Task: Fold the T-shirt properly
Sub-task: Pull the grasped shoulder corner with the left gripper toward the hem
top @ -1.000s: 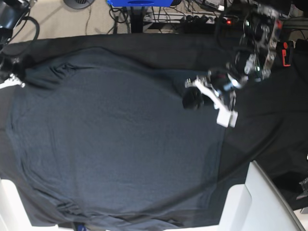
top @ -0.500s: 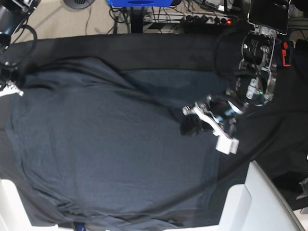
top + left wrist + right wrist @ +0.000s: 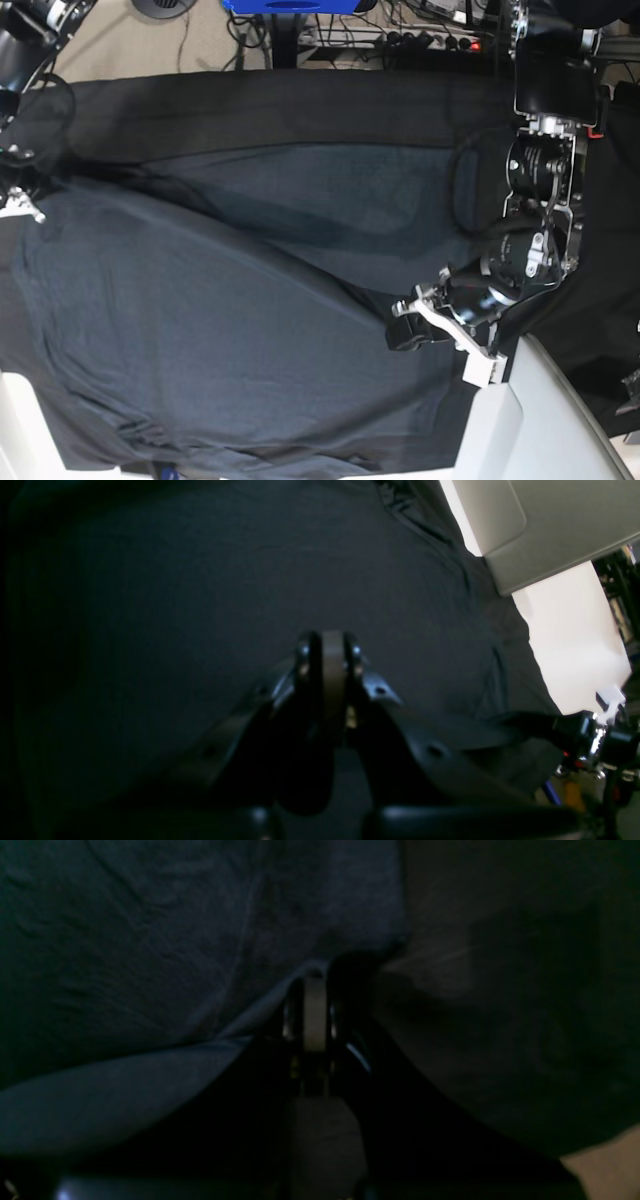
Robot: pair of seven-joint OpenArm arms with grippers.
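The dark charcoal T-shirt (image 3: 200,310) lies spread over the black tablecloth (image 3: 300,105). Its far edge is lifted and drawn forward, which makes a slanted fold line across the body. My left gripper (image 3: 405,332) is at the right end of that fold, shut on the shirt's edge. In the left wrist view its fingers (image 3: 327,652) are pressed together above the shirt (image 3: 200,595). My right gripper (image 3: 20,205) is at the table's left side, shut on the other end. The right wrist view shows the bluish hem (image 3: 150,965) pinched in the right gripper (image 3: 314,985).
A white table edge and white panels (image 3: 545,420) stand at the front right, also visible as white panels (image 3: 565,630) in the left wrist view. Cables and a power strip (image 3: 430,40) lie on the floor behind the table. A white corner (image 3: 20,430) is at the front left.
My left gripper has moved toward the table's front with the shirt's edge, pulling the fold over the body and uncovering a lower layer at the back. The right gripper has shifted slightly forward.
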